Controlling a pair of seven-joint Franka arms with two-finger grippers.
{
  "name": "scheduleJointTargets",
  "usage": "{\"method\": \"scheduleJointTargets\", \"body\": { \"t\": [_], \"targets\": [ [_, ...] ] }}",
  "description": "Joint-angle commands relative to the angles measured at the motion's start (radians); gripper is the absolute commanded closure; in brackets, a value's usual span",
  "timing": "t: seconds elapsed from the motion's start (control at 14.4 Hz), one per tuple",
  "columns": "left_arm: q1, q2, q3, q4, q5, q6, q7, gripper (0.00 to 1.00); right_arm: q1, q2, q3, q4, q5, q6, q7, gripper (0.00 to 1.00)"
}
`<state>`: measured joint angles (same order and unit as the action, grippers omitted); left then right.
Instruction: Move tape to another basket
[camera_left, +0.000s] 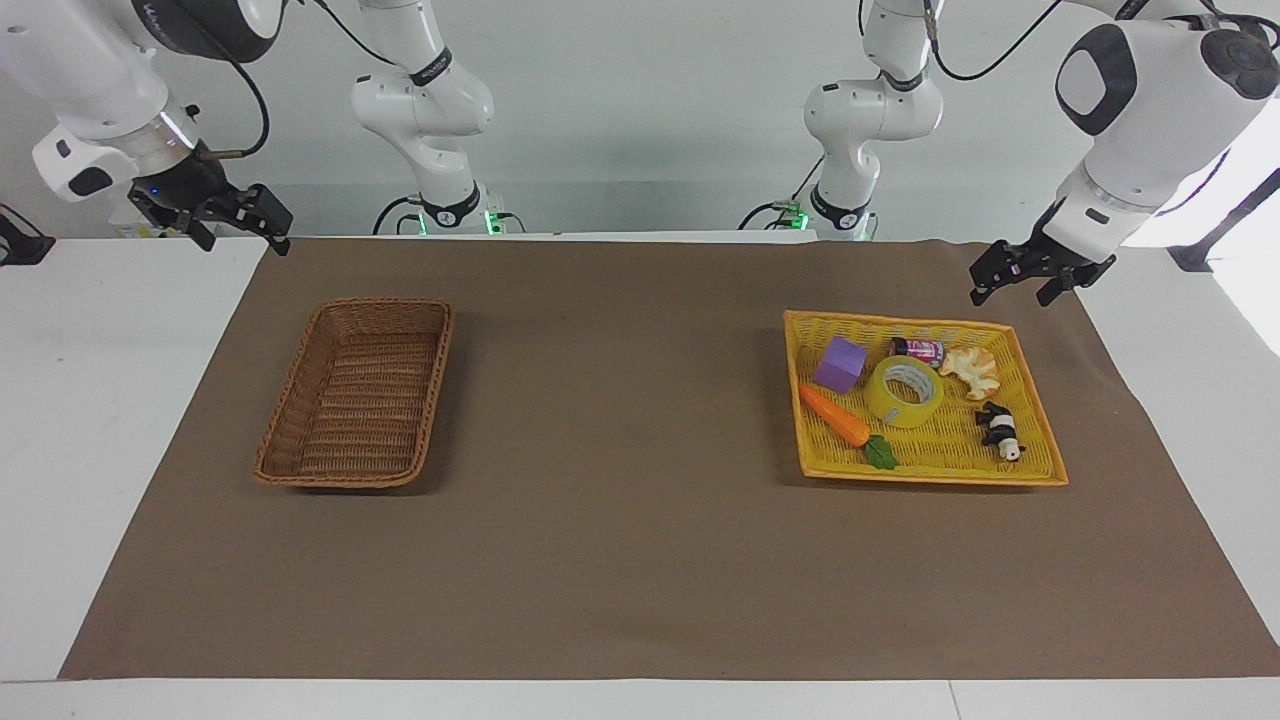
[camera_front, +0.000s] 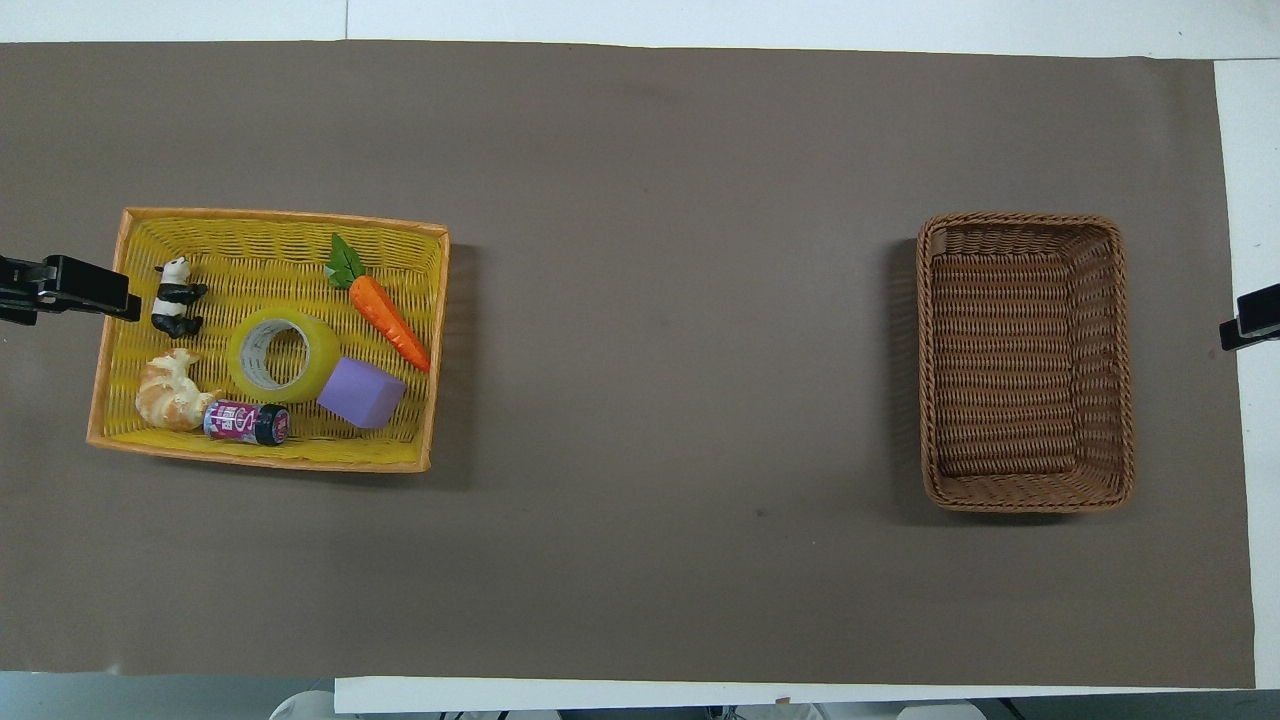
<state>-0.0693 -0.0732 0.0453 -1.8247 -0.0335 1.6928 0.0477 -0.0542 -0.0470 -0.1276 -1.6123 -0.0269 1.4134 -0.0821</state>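
The tape (camera_left: 905, 412), a yellow roll with a white core, lies flat in the middle of the yellow-orange basket (camera_left: 940, 452) at the left arm's end of the table; the overhead view shows the tape (camera_front: 318, 356) too. The brown wicker basket (camera_left: 350, 400) stands empty at the right arm's end, also in the overhead view (camera_front: 1025, 360). My left gripper (camera_left: 1012, 290) hangs open and empty in the air over the mat, just off the yellow basket's corner, and shows at the overhead view's edge (camera_front: 125, 298). My right gripper (camera_left: 245, 238) waits open over the mat's corner.
In the yellow basket (camera_front: 250, 250) around the tape lie a purple block (camera_front: 362, 392), a toy carrot (camera_front: 390, 318), a croissant (camera_front: 170, 392), a small can (camera_front: 245, 422) and a panda figure (camera_front: 176, 300). A brown mat (camera_left: 620, 480) covers the table.
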Motion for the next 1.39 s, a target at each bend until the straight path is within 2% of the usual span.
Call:
{"method": "scheduleJointTargets", "body": {
  "t": [0.0, 0.35, 0.49, 0.62, 0.9, 1.32],
  "targets": [
    [-0.001, -0.075, 0.002, -0.206, 0.009, 0.186, -0.003, 0.01, 0.0, -0.017, -0.001, -0.014, -0.001, -0.001, -0.018, 0.0],
    [-0.003, -0.042, -0.001, -0.344, 0.009, 0.33, 0.0, 0.01, -0.001, -0.017, -0.001, -0.014, -0.001, -0.001, -0.018, 0.0],
    [-0.021, -0.028, -0.002, -0.436, 0.009, 0.447, -0.006, 0.01, 0.0, -0.017, -0.001, -0.014, -0.001, -0.001, -0.018, 0.0],
    [-0.03, -0.022, -0.001, -0.475, 0.009, 0.479, -0.008, 0.01, 0.0, -0.017, 0.0, -0.014, -0.001, -0.001, -0.018, 0.0],
    [-0.029, 0.013, -0.001, -0.501, 0.009, 0.533, -0.006, 0.01, -0.001, -0.017, 0.0, -0.014, -0.001, -0.001, -0.018, 0.0],
    [-0.015, 0.056, 0.002, -0.487, 0.007, 0.605, -0.015, 0.01, 0.0, -0.017, 0.0, -0.014, -0.001, -0.001, -0.018, 0.0]
  ]
}}
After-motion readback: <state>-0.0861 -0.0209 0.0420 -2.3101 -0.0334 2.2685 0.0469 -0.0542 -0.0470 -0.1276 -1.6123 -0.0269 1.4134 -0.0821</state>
